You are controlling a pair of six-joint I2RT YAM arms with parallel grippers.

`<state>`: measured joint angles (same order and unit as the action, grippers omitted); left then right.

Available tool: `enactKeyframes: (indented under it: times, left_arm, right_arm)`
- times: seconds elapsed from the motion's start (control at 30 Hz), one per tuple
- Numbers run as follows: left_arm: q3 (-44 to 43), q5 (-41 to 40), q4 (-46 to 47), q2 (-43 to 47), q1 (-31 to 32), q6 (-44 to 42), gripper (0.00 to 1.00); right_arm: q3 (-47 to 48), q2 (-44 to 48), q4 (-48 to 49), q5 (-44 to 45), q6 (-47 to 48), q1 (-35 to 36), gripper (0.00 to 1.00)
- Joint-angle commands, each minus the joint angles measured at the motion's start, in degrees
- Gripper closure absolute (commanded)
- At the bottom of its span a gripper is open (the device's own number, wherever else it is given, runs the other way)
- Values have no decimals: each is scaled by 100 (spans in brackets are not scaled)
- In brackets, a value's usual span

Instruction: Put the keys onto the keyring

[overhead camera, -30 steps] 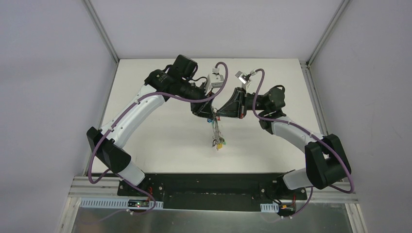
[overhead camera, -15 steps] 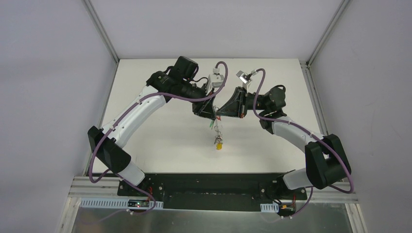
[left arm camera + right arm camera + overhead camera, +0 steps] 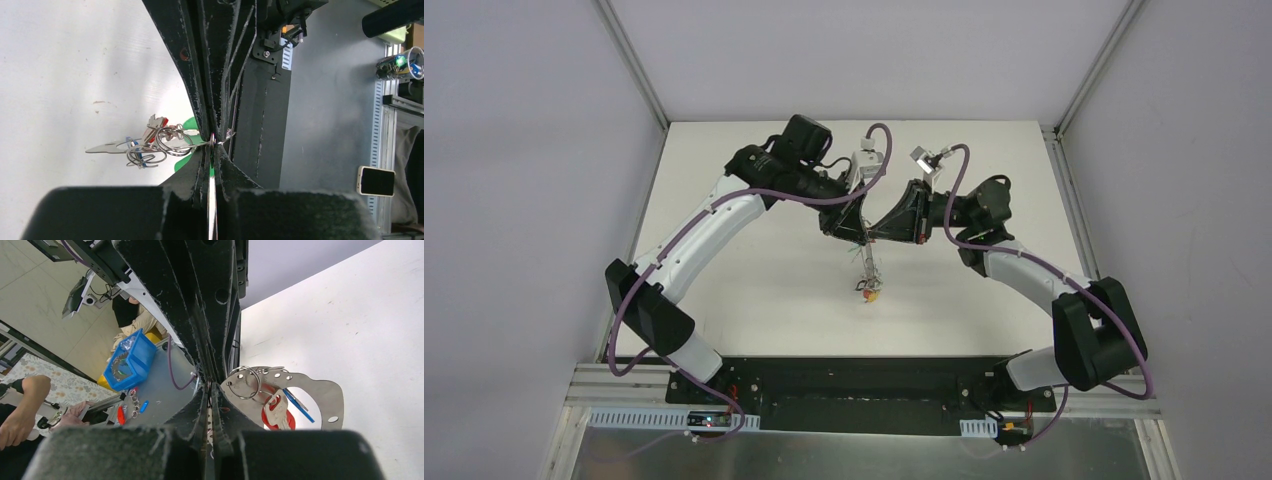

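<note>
Where the keyring hangs: we find the keyring [image 3: 320, 390] in the air over the middle of the table, where the two grippers meet tip to tip. From the right wrist it reads as a flat grey metal band, curved, with small holes.
Keys: the keys [image 3: 152, 142] bunch on small rings at the band, just beside the fingertips. We make out a red tag [image 3: 274, 420], a blue tag [image 3: 296, 401], a green tag [image 3: 189, 124] and, lowest in the top view, an orange-yellow tag [image 3: 873, 294].
Left gripper: the left gripper [image 3: 212, 152] has its jaws pressed together on the keyring, whose bright edge runs between its fingers.
Right gripper: the right gripper [image 3: 210, 390] faces it, jaws likewise pinching the keyring's end.
Table: the table [image 3: 754, 270] is white and matt, with a few faint brown scuffs [image 3: 100, 103]. From above we cannot tell whether the lowest tag touches it.
Base: a black plate [image 3: 854, 385] along the near edge carries both arms, and purple cables [image 3: 639, 290] loop along them.
Enclosure: pale grey walls [image 3: 524, 200] stand on three sides, joined by aluminium posts [image 3: 634, 65].
Room beyond: past the table edge, the right wrist view shows us a blue bin [image 3: 125, 362], a patterned floor [image 3: 65, 385] and a person's bare arm [image 3: 22, 405]. The left wrist view shows a phone-like slab [image 3: 375, 181].
</note>
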<state>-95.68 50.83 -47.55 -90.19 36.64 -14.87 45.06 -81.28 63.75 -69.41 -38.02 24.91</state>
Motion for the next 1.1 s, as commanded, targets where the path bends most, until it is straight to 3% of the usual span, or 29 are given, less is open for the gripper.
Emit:
enactKeyframes:
  times: [0.0,0.1,0.2,0.53,0.83,1.07]
  left_arm:
    - [-663,-49,-760,-137,-29,40,100]
    - [-1422,-246,-2031,-617,-11,-159,100]
    - [-1897,-222,-2728,-985,26,-225,100]
    - [-2255,-17,-2904,-1340,112,-88,100]
    - [-2385,25,-2886,-1513,185,-56,100]
    - [-2368,36,-2865,-1518,185,-78,100]
  right_arm:
    - [-60,309,-260,-11,597,-102,91]
    - [-76,436,-395,-82,783,-150,80]
    - [-66,470,-407,-74,797,-167,71]
    - [-59,331,-454,-55,797,-34,60]
    - [28,118,-479,-68,762,181,62]
    - [77,36,-477,-108,726,217,81]
